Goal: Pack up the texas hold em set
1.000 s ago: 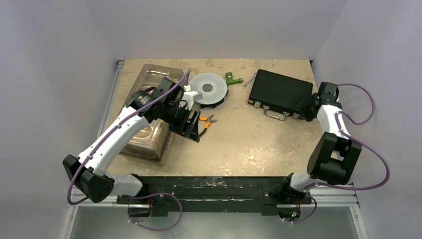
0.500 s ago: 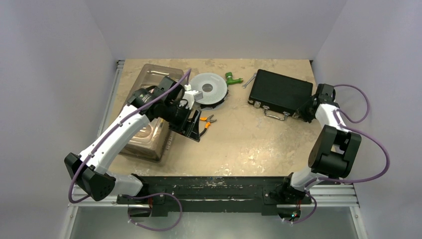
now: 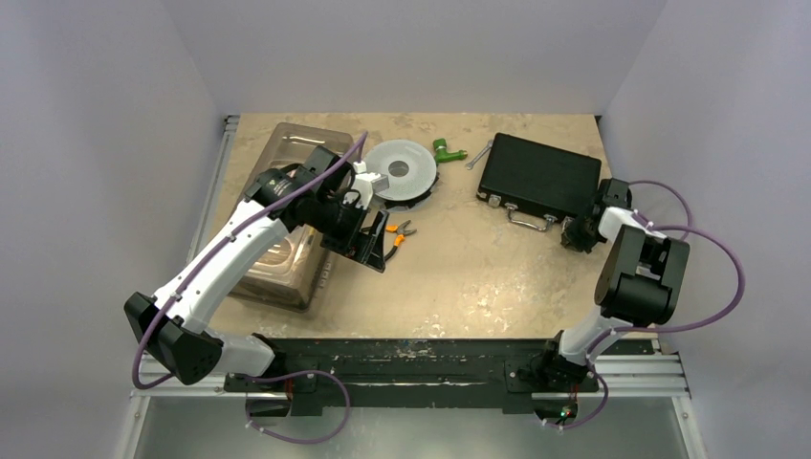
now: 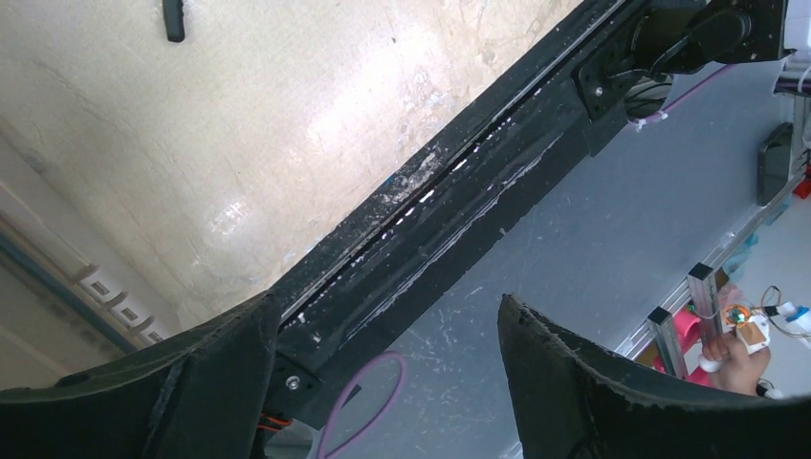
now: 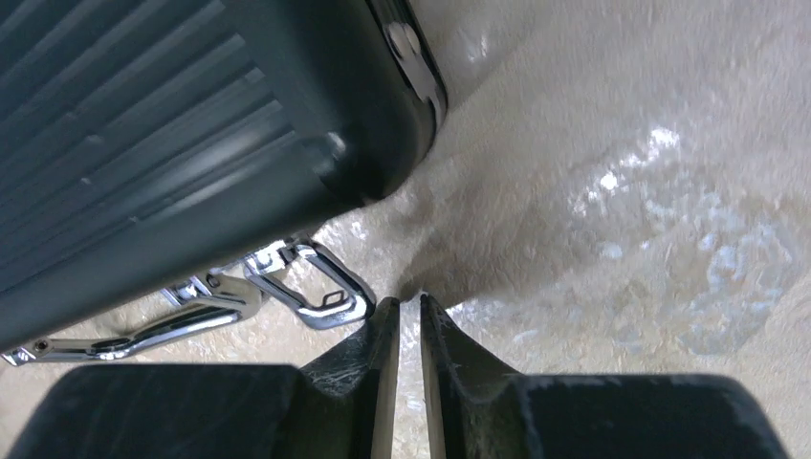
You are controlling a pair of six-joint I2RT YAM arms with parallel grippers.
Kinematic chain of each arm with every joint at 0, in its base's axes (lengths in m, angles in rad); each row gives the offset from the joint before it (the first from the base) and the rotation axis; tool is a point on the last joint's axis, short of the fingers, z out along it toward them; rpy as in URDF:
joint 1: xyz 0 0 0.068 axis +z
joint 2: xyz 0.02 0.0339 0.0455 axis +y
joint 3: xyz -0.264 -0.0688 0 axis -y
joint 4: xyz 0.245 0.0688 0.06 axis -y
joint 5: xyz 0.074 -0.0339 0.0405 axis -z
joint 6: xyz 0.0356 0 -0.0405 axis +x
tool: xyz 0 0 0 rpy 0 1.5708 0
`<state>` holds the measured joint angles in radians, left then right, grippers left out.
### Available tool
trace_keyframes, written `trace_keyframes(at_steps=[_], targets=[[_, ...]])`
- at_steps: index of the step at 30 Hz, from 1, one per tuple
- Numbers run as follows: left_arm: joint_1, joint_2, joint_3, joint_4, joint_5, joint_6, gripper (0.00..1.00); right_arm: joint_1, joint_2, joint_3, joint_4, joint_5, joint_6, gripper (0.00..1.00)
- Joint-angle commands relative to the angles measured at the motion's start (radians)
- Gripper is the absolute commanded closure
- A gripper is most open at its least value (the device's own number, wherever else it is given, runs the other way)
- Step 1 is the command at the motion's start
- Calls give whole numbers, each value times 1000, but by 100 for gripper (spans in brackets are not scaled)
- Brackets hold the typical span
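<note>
The black briefcase (image 3: 540, 175) of the texas hold em set lies closed at the back right, its handle (image 3: 524, 222) and metal latches facing the near side. My right gripper (image 3: 577, 235) is low at the table beside the case's front right corner (image 5: 287, 124). Its jaws are shut to a thin slit with nothing between them (image 5: 403, 304), just right of a chrome latch (image 5: 311, 284). My left gripper (image 3: 368, 239) hovers above the table left of centre, open and empty (image 4: 387, 306). Chips, cards and buttons are out of view.
A clear plastic bin (image 3: 287, 225) sits at the left under the left arm. A grey disc spool (image 3: 402, 170), a green fitting (image 3: 443, 148) and a wrench (image 3: 478, 155) lie at the back. Orange-handled pliers (image 3: 397, 231) lie beside the left gripper.
My right gripper has slid from the case's right side down to its front right corner, its jaws closing. The left jaws have spread wider; that arm has barely moved.
</note>
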<state>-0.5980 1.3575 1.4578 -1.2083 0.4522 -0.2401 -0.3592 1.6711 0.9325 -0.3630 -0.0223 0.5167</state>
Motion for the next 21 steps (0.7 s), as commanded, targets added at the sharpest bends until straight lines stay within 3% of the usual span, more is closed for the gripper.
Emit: trace_keyframes(at_steps=[1,5,13,19,21], targets=[[-5,-6,48,-10,-24,31,19,-2,71,51,53,70,-67,85],[-6,-10,44,-11,-27,31,19,-3,39,87,18,73,-91,85],[-5,-5,42,-4,-22,30,19,-3,-204,40,-69,92,-53,80],[-6,2,40,-1,-14,32,19,-2,-175,122,-135,120,-69,77],[-5,-1,35,2,-15,32,19,2,-186,144,-133,103,-80,70]])
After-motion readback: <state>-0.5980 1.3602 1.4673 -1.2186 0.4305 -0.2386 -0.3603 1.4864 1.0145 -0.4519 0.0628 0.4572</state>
